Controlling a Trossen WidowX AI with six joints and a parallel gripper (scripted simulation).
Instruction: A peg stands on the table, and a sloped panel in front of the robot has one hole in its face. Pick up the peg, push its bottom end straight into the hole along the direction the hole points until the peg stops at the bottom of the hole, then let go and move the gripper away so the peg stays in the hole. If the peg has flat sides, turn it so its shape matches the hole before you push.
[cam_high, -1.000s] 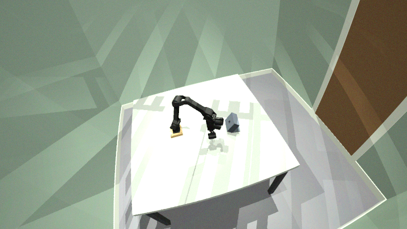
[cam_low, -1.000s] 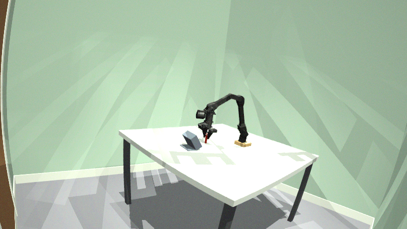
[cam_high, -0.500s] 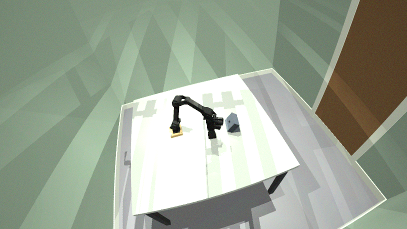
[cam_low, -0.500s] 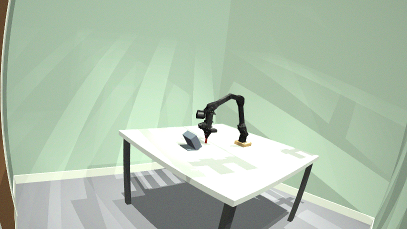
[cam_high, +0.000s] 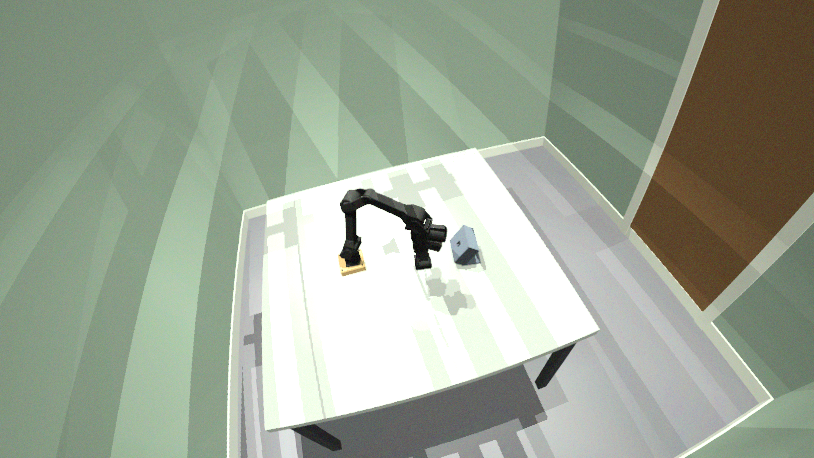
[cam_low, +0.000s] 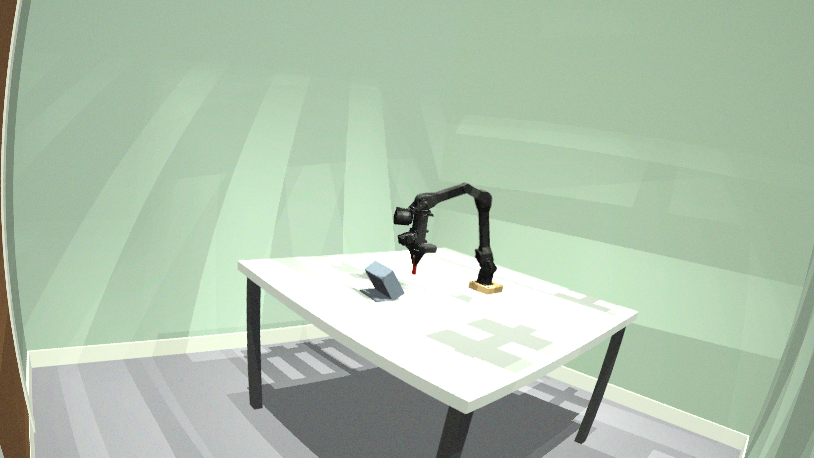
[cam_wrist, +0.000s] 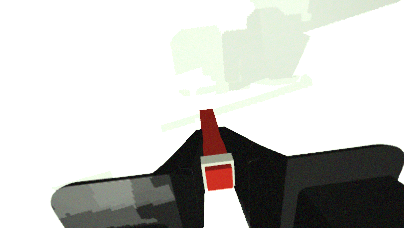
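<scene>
The claw is clamped on the red peg — its two dark fingers press against the peg's flat sides just below the square top end, which carries a pale band. The peg has a square section and hangs upright from the claw, its bottom end pointing down at the white table. In the exterior view the peg shows as a short red stub under the claw; whether its tip touches the table cannot be told. The sloped panel — a grey-blue wedge — sits just beside the claw, toward the table's far-left corner in that view, apart from the peg. In the top view a small dark hole marks the panel's face. The arm's tan base stands near the far edge of the table.
</scene>
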